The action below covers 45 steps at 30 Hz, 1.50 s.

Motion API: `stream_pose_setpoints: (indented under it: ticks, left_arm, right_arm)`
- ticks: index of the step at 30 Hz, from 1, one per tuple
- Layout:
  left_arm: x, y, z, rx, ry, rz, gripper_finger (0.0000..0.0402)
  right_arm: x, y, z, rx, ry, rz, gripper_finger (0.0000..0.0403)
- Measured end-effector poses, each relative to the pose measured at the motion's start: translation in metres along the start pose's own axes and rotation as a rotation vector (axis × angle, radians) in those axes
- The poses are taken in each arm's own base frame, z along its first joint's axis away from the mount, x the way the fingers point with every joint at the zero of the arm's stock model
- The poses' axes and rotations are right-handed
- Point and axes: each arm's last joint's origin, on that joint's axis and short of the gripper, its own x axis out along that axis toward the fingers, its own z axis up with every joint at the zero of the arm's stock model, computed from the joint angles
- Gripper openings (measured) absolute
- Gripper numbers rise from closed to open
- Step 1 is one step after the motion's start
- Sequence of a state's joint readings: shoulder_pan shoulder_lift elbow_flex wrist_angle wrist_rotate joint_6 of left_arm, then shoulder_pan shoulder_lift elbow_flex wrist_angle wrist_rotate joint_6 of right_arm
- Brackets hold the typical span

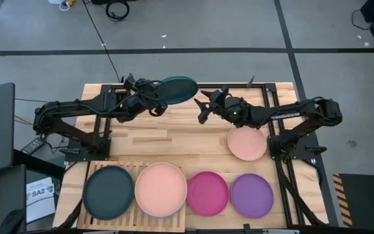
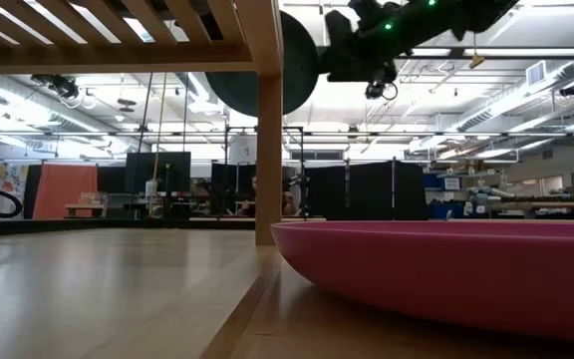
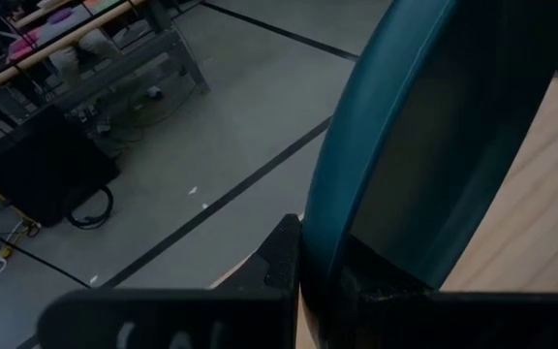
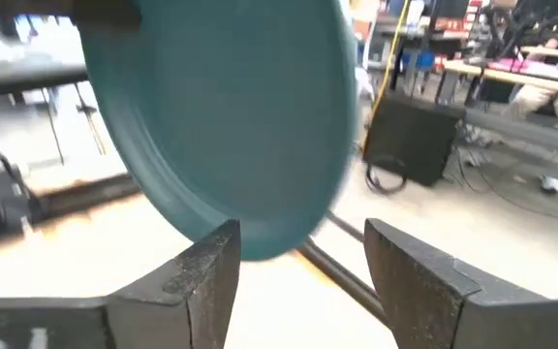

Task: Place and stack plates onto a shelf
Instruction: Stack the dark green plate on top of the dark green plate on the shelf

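Note:
My left gripper (image 1: 156, 99) is shut on a teal plate (image 1: 177, 90) and holds it up over the table's far middle. My right gripper (image 1: 204, 109) is open just right of that plate, its fingers (image 4: 211, 276) apart below the plate's edge (image 4: 231, 116) and touching nothing. A black plate (image 1: 109, 192) and a salmon plate (image 1: 160, 189) lie flat on the slatted shelf (image 1: 125, 168) at the near left. The magenta (image 1: 207, 193) and purple (image 1: 251, 195) plates lie on the table beside it. A second salmon plate (image 1: 247, 143) lies under the right arm. A blue plate's rim shows under the salmon plate on the shelf. My left gripper pinches the teal plate's rim (image 3: 342, 254) between its two fingers, one on each face, coming roughly level from the table's left. The plate is lifted clear of the table and stands tilted, nearly on edge, beyond the fingers.
In the low view the shelf's slatted top (image 2: 118, 30) stands on a wooden leg (image 2: 270, 150), with the magenta plate (image 2: 446, 269) close in front. Bare tabletop (image 1: 167, 140) lies between the arms and the row of plates. The black arm frames (image 1: 99, 140) stand at both sides.

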State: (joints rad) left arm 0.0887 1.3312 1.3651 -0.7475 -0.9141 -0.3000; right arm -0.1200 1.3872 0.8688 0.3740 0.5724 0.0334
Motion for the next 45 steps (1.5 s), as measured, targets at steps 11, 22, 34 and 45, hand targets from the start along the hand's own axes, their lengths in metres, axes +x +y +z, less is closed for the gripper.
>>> stream_pose_setpoints:
  ticks: [11,22,34,45]
  left_arm:
    - [0.000,-0.002,-0.001,0.004,0.028,-0.077,0.0025]
    - [-0.003,-0.012,-0.004,0.000,0.132,-0.418,0.0025]
    - [-0.028,-0.010,0.024,-0.104,0.194,-0.921,0.0025]
    - [-0.070,0.019,0.037,-0.154,0.473,-1.049,0.0025]
  right_arm:
    - [-0.041,-0.026,0.002,-0.138,0.243,-0.011,0.0225]
    - [-0.065,-0.041,-0.011,-0.094,0.466,-0.037,0.0225]
    - [-0.059,-0.036,-0.023,-0.106,0.550,0.023,0.0225]
    - [-0.054,-0.033,-0.028,-0.121,0.573,0.020,0.0225]
